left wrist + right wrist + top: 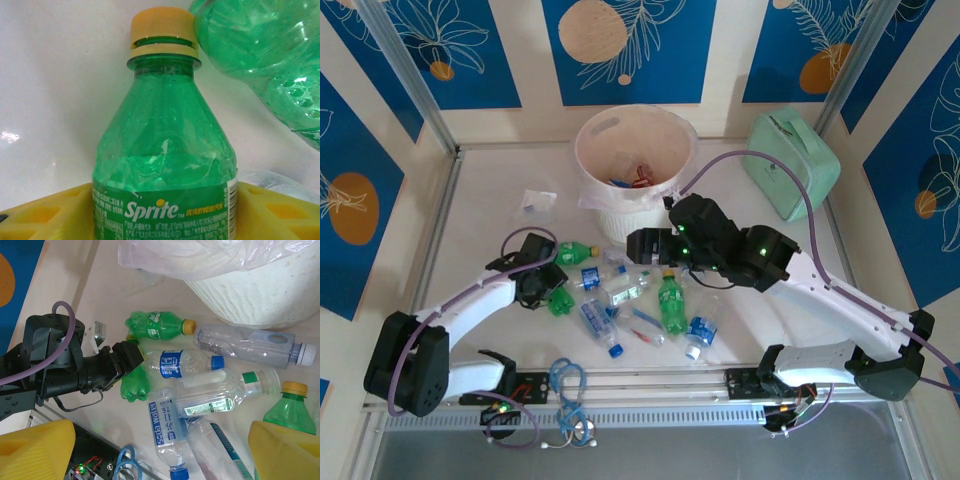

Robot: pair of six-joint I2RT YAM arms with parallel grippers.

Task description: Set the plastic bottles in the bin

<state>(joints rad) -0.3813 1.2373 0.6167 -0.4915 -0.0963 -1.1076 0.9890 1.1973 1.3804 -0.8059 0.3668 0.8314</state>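
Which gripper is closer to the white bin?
Right. The right gripper is beside the base of the bin; the left gripper, farther off, is closing around a green bottle.

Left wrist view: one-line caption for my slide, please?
Left gripper closing around a green Sprite bottle between yellow fingers, its yellow cap beside a second green bottle.

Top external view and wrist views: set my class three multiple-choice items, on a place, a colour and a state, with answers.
1. The mint green zip case lies where from the round white plastic bin? A left; B right; C inside.
2. The cap of the green Sprite bottle between the fingers of the left gripper is: A blue; B yellow; C red.
3. The right gripper is: A open; B shut on a clear bottle; C shut on the bin.
Answers: B, top view shows it to the right; B, left wrist view shows yellow; A, its yellow fingers stand wide apart.
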